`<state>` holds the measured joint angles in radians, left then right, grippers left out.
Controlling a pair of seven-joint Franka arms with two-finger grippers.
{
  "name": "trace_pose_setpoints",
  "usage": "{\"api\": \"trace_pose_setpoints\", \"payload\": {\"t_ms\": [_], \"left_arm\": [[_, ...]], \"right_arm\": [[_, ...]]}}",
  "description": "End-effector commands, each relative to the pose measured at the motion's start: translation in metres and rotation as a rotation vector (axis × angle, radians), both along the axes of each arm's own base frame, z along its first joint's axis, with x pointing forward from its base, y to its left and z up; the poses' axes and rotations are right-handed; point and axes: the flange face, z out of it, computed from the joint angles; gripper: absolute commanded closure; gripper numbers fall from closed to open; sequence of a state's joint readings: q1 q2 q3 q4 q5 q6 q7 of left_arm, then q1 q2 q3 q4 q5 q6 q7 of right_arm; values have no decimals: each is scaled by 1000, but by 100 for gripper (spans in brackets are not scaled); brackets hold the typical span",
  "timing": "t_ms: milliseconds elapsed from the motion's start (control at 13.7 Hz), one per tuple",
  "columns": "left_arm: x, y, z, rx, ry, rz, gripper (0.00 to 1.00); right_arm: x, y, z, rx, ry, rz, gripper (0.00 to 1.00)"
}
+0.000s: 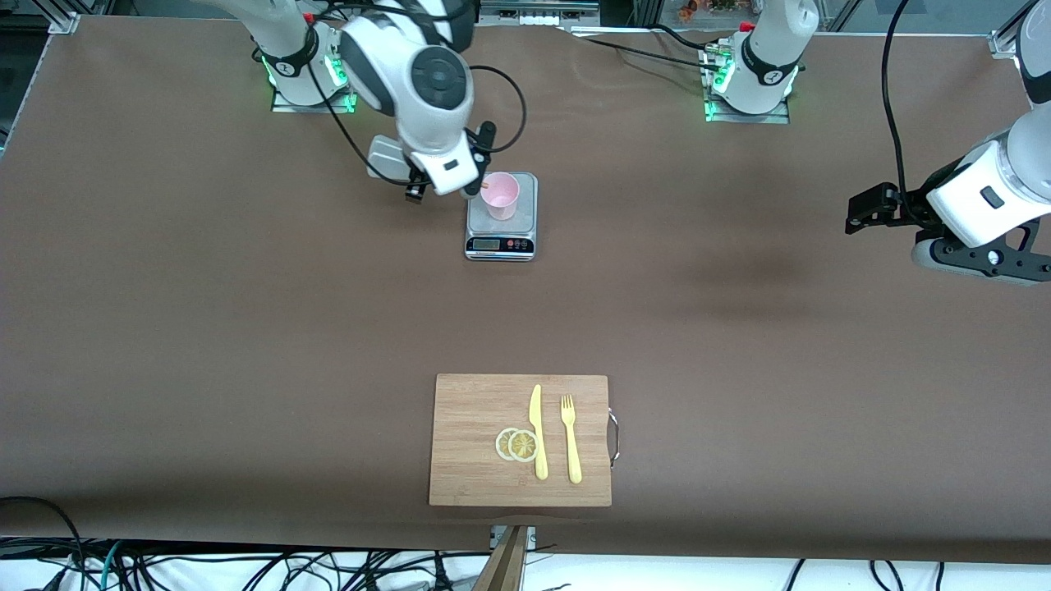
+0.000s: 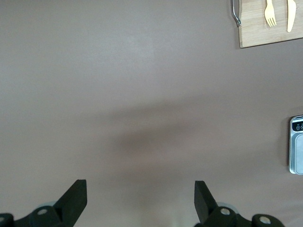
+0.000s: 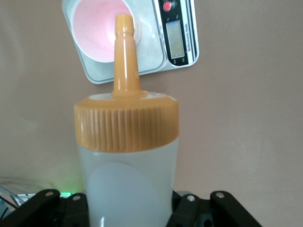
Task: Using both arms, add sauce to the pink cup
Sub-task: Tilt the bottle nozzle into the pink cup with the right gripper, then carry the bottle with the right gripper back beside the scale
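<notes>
Two arms show in the front view: the right hand (image 1: 447, 187) hangs beside the pink cup (image 1: 500, 195) on the scale (image 1: 502, 217), its fingers and the sauce hidden under the wrist; the left hand (image 1: 870, 209) waits over bare tabletop (image 1: 246, 328). Left wrist view: fingers (image 2: 75, 196) spread apart, holding nothing. Right wrist view: hand clamped on the sauce (image 3: 127, 146), nozzle over the cup
</notes>
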<state>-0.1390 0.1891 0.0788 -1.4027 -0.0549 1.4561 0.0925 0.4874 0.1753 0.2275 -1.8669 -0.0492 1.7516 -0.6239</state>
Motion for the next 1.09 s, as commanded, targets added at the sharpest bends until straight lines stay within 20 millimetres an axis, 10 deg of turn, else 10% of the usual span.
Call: {"api": "trace_pose_setpoints", "payload": {"t_ms": [0, 511, 1022], "left_arm": [[4, 0, 5, 2, -6, -18, 0], [4, -1, 5, 0, -6, -18, 0], [4, -3, 3, 1, -3, -23, 0]], "right_arm": [[29, -53, 40, 140, 38, -18, 85], [122, -201, 57, 590, 75, -66, 85], [151, -372, -84, 1094, 101, 146, 85]]}}
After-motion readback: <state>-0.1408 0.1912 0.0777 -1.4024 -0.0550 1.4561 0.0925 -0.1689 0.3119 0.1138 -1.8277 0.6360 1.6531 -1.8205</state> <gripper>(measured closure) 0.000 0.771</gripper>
